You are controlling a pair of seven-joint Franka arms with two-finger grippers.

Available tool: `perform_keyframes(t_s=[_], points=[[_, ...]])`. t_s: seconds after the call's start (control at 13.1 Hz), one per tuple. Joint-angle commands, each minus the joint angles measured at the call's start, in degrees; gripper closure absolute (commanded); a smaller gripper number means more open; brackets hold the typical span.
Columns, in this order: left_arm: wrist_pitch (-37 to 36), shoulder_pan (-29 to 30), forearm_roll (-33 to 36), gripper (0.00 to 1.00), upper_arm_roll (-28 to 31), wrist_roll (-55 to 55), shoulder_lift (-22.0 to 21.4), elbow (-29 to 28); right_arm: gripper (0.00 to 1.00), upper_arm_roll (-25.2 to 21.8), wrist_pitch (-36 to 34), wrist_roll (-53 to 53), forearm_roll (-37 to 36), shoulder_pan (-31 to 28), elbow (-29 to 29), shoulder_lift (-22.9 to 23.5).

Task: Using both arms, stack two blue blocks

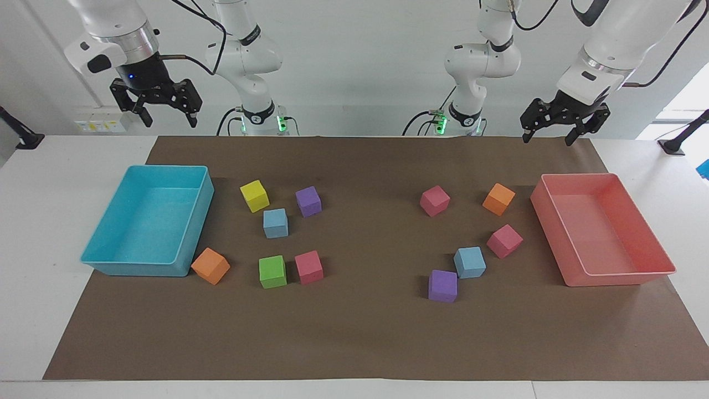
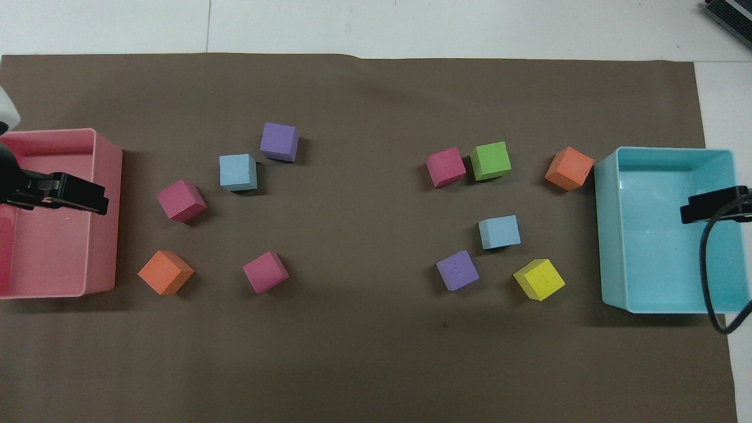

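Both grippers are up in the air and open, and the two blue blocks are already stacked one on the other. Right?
Not quite. The blue blocks are not stacked: one lies toward the right arm's end, the other toward the left arm's end, as the facing view shows. The left gripper and right gripper are indeed raised and open.

- Illumination: bright, even, diffuse, from above.
- Shadows: short and soft beside each cube (image 1: 275,223) and tray (image 1: 191,221).
- Glare: faint sheen on the turquoise tray floor (image 2: 652,235).
- Focus: sharp throughout; no motion blur.
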Motion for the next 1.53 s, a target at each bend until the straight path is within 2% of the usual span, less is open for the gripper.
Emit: perform_keyframes(t_s=[0.0,1.45], points=[[-1.18,0.83,0.06,0.0,-0.59,-0.06,-0.03,0.75,0.0,0.22,-0.28,-0.39,0.25,-0.41,-0.76,-0.7],[-1.18,0.83,0.06,0.0,-0.59,0.03,-0.03,0.84,0.0,0.22,0.68,-0.38,0.25,-0.06,-2.43,-1.75]])
